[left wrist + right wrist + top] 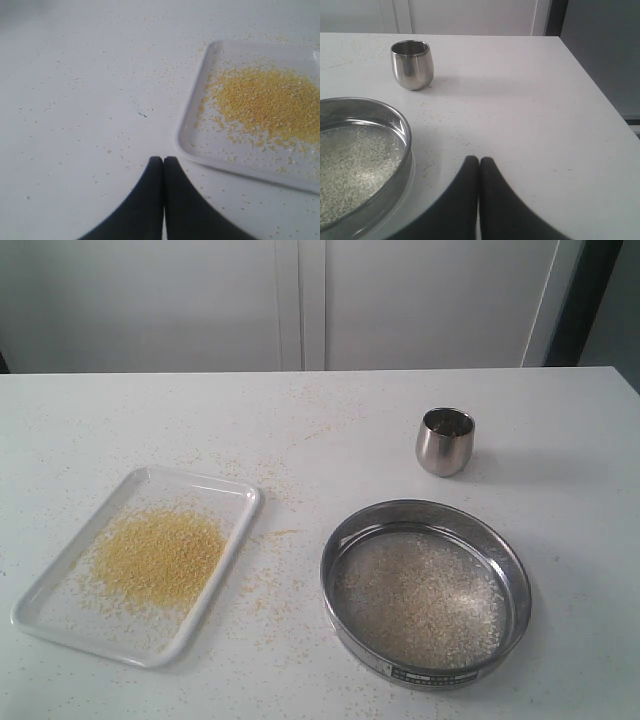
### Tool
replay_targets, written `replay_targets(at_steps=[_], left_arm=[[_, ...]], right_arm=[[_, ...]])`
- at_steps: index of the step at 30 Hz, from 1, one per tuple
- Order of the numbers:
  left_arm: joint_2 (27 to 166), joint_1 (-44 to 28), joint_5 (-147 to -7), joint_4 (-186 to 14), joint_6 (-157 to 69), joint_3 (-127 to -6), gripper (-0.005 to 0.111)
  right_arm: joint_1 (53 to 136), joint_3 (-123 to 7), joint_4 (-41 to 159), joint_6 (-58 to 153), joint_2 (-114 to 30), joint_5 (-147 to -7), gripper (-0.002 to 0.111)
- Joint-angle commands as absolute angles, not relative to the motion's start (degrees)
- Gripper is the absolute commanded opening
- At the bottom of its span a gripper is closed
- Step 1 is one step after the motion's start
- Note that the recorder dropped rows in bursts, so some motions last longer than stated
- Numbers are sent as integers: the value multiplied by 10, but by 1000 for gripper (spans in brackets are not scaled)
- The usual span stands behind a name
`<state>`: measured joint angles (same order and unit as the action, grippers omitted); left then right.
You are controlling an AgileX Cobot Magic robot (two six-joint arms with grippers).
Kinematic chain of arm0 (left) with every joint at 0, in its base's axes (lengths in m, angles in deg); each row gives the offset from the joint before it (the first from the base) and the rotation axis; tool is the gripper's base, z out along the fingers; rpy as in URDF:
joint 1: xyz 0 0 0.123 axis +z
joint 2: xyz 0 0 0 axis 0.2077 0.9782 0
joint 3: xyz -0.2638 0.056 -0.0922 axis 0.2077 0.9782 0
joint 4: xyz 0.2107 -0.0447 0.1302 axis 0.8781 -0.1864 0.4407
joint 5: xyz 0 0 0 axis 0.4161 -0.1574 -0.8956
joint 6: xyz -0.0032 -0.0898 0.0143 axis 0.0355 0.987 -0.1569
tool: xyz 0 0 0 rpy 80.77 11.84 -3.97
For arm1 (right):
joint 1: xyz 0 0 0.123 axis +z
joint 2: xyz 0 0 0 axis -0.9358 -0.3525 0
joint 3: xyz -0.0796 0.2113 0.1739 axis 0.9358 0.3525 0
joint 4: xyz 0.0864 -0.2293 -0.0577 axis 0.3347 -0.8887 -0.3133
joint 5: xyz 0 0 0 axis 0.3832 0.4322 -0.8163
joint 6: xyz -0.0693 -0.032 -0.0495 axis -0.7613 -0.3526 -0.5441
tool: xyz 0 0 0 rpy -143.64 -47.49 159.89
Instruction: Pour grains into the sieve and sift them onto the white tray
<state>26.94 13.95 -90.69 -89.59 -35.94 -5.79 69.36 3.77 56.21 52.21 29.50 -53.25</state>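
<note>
- Exterior view: the tray [58, 612] lies on the left of the table [300, 410], set at a slant.
- A loose heap of yellow grains [160, 558] covers the middle of the tray, with a few lying apart toward its rim.
- The sieve [428, 508] stands on the table to the right of the tray and well apart from it, with its label [432, 677] on the near side.
- Whitish grains [420, 600] are spread in a thin layer over the mesh.
- Stray grains [265, 590] dot the table between the tray and the sieve.
- A steel cup [445, 442] stands upright beyond the sieve, near it but not touching.
- Left wrist view: the left gripper [163, 161] is clenched, its two dark fingers pressed together with nothing between them.
- It is above the bare table, just beside one edge of the tray; the yellow heap lies further in.
- Right wrist view: the right gripper [479, 160] is clenched too, fingers touching, and grasps nothing.
- It is over the table just beside the sieve's rim, and the cup stands further off, upright.
</note>
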Motion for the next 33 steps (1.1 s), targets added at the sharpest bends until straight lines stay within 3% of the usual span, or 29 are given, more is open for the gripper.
replay_targets(at_steps=[1,33], left_arm=[[267,141,-905,-900,-356,-55,0],[267,141,-905,-900,-356,-55,0]], right_arm=[[690,39,557,525,298,-541,0],[703,66,559,525,298,-571,0]])
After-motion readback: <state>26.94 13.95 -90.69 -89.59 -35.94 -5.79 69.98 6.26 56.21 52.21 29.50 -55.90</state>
